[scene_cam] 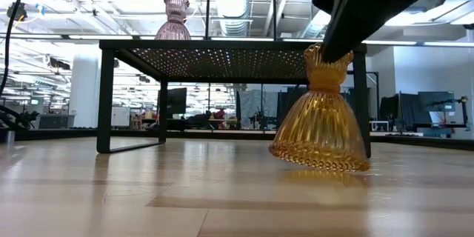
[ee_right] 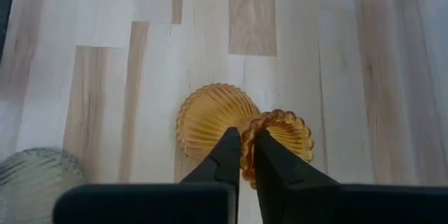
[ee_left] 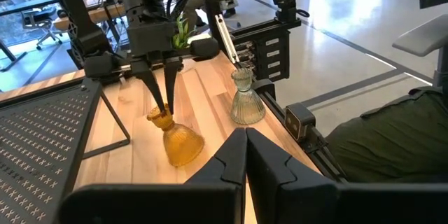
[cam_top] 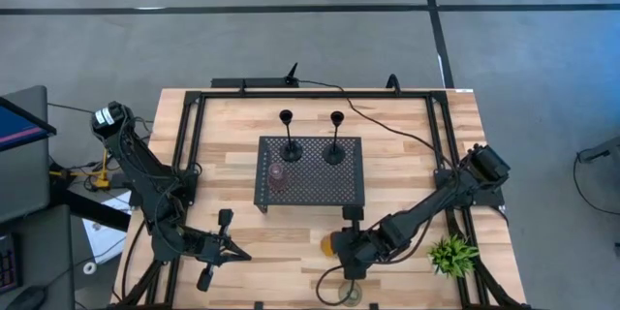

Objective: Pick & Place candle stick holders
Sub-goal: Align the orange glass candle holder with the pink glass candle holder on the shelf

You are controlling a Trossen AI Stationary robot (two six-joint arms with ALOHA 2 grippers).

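The amber glass holder is tilted on the wood in front of the black perforated tray, and my right gripper is shut on its top. The pink glass holder and two black stemmed holders stand on the tray by their bases. The green glass holder stands on its wide base at the near edge. My left gripper is shut and empty, well above the table's near left. My right gripper pinches the scalloped rim of the amber holder's small top cup between its two fingers, one finger on the cup's side and the other toward the ribbed skirt. The fingers slant down from above. The holder is tilted, its wide skirt low at the table.
A small green spiky plant stands at the near right. Black frame rails run along the table's sides. A person's dark sleeve shows beyond the table's near edge in the left wrist view.
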